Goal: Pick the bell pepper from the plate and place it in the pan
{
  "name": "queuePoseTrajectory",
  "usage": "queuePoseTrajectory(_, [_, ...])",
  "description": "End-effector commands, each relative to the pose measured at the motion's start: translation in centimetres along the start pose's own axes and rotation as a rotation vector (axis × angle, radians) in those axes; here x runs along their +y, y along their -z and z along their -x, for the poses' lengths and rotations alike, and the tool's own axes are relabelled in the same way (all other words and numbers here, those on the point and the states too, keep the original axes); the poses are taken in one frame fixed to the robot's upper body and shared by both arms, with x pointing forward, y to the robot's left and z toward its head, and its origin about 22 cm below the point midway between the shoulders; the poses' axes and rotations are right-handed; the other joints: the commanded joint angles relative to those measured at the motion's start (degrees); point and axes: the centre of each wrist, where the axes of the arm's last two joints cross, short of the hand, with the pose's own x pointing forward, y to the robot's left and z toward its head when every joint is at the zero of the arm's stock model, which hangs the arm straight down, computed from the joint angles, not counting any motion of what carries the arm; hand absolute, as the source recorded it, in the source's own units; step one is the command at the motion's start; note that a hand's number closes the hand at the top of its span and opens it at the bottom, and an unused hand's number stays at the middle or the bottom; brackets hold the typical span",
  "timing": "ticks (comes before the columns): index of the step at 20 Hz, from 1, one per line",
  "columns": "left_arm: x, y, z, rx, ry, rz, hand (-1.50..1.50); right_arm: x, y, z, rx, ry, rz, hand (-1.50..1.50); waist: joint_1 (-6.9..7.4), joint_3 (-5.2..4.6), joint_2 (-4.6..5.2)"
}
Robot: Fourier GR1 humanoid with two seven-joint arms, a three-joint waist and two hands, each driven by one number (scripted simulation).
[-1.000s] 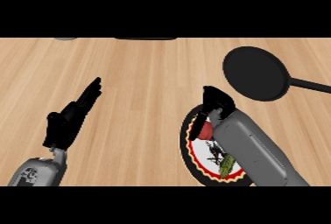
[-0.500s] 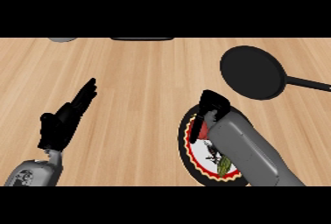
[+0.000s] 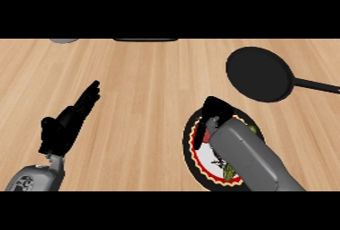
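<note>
Bench: a pale wood-grain top fills the view and carries everything named below.

Right forearm: a grey arm enters from the lower edge and lies across the plate, hiding most of it.

Pan: a round black pan sits beyond the right hand and slightly to its right, apart from the plate, with its handle running off to the right.

Plate: a round plate with a black rim, a red scalloped ring and a white middle lies directly under the right hand and forearm.

Left hand: well to the left of the right hand, it is released, with its fingers straight and pointing away, holding nothing. It is resting.

Right hand: a black hand poised over the far rim of the plate, fingers pointing down and bunched. I cannot tell whether it is clenched, released or grasping anything.

Bell pepper: only a small red part shows just under the right hand, by the thumb, on the plate; the rest is hidden, so its exact position is uncertain.

Risk: the arm hides the pepper, so the fingers may close off-centre and push it across the plate rather than lift it.

Risk: a poorly seated pepper could slip out on the way over the gap to the pan.
</note>
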Motion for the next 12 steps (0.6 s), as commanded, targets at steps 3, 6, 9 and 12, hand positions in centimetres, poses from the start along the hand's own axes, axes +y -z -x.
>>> queuePoseTrajectory(3, [-0.5, 0.0, -0.1, -0.008, 0.007, -0.014, 0.0, 3.2, -0.1, -1.3, 0.171, -0.059, -0.042, -1.5, 0.2, 0.03, 0.19])
queuePoseTrajectory(6, [-0.2, -0.3, 0.1, -0.005, -0.001, 0.002, 0.0, 3.2, -0.5, -0.9, 0.102, -0.107, -0.068, 1.5, -0.02, 0.03, 0.09])
queuePoseTrajectory(9, [-0.5, 0.5, -0.5, -0.005, 0.0, -0.001, 0.0, 3.1, 1.8, 0.2, 0.094, -0.135, -0.131, 1.5, 0.1, 0.04, 0.25])
queuePoseTrajectory(12, [-1.1, -0.4, -0.2, 0.019, 0.0, -0.002, 0.0, 4.1, 0.8, -0.2, 0.101, -0.14, -0.127, 1.5, 0.05, 0.03, 0.07])
